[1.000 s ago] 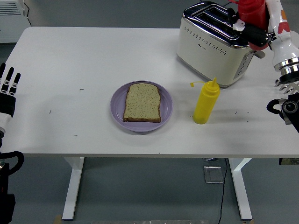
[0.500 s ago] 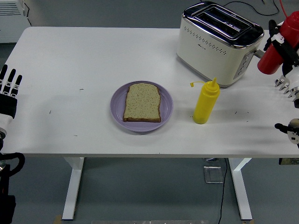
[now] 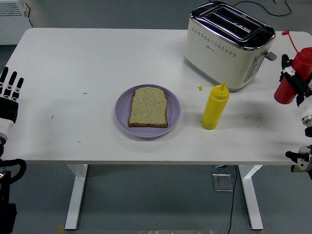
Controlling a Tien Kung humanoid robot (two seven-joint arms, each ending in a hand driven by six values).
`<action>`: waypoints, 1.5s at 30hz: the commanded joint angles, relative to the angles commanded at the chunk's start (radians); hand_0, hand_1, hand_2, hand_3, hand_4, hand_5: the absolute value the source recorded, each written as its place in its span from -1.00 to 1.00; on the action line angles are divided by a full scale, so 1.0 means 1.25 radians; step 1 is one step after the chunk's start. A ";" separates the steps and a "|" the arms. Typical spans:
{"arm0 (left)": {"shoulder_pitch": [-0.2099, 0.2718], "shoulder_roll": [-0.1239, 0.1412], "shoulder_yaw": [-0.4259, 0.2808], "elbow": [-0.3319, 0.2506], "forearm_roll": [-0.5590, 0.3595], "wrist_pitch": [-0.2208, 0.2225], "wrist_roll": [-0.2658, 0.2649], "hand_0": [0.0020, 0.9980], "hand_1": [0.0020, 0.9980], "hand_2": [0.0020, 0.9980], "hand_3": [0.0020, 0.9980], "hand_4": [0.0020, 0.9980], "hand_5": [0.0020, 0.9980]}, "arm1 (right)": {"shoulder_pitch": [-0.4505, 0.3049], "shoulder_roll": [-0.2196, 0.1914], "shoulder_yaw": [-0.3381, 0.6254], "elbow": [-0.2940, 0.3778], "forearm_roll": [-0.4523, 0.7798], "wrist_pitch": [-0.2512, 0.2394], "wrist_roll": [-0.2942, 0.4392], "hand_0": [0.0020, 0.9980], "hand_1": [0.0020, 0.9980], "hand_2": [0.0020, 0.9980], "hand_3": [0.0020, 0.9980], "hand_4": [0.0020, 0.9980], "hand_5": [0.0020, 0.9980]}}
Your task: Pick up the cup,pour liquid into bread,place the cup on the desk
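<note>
A smooth white rectangular table [image 3: 97,58] on white metal legs carries everything, its matte top marked by a few small dark specks. At its far right stands one cream-coloured two-slot toaster [image 3: 229,44], a rounded box with a polished chrome top, a row of small perforations along its side and a lever on its right end. Near the table's middle lies one round lilac plate [image 3: 174,109], glossy and shallow, and on it rests one flat, roughly square slice of speckled wholemeal bread [image 3: 148,107] with a darker crust. Just right of the plate and in front of the toaster stands one yellow soft-plastic squeeze bottle [image 3: 214,107], upright, cylindrical with a cone nozzle and its small cap hanging off to the left on a tether.

At the right edge, one red plastic squeeze bottle [image 3: 294,73] with a thin red nozzle tether is held above the table's right end, tilted slightly, by the right hand [image 3: 295,84], whose dark fingers wrap round its body. That makes two squeeze bottles in all. The left hand [image 3: 9,95] rests at the table's left edge, its black-and-white segmented fingers straight, pointing up and holding nothing.
</note>
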 joint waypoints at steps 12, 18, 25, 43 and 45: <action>-0.002 -0.001 -0.002 0.001 0.000 0.000 0.000 0.58 0.48 0.47 0.39 0.09 1.00 | 0.019 0.020 -0.108 -0.068 0.120 -0.025 0.078 -0.73 -0.79 -0.54 -0.37 0.33 -0.38; -0.004 -0.001 -0.003 0.000 0.000 0.000 0.000 0.58 0.48 0.47 0.39 0.09 1.00 | 0.030 0.025 -0.155 -0.095 0.161 -0.046 0.114 -0.66 -0.74 -0.50 -0.35 0.33 -0.38; -0.004 -0.001 -0.004 0.000 0.000 0.000 -0.001 0.58 0.48 0.47 0.39 0.09 1.00 | 0.049 0.032 -0.207 -0.125 0.186 -0.058 0.136 -0.60 -0.70 -0.47 -0.34 0.32 -0.38; -0.004 -0.001 -0.006 0.000 0.001 -0.001 -0.001 0.58 0.48 0.47 0.39 0.09 1.00 | 0.076 0.049 -0.277 -0.180 0.200 -0.070 0.148 -0.46 -0.57 -0.37 -0.30 0.32 -0.38; -0.004 -0.001 -0.006 0.000 0.001 -0.001 -0.001 0.58 0.48 0.47 0.39 0.09 1.00 | 0.077 0.050 -0.276 -0.183 0.202 -0.071 0.149 -0.44 -0.54 -0.34 -0.27 0.32 -0.38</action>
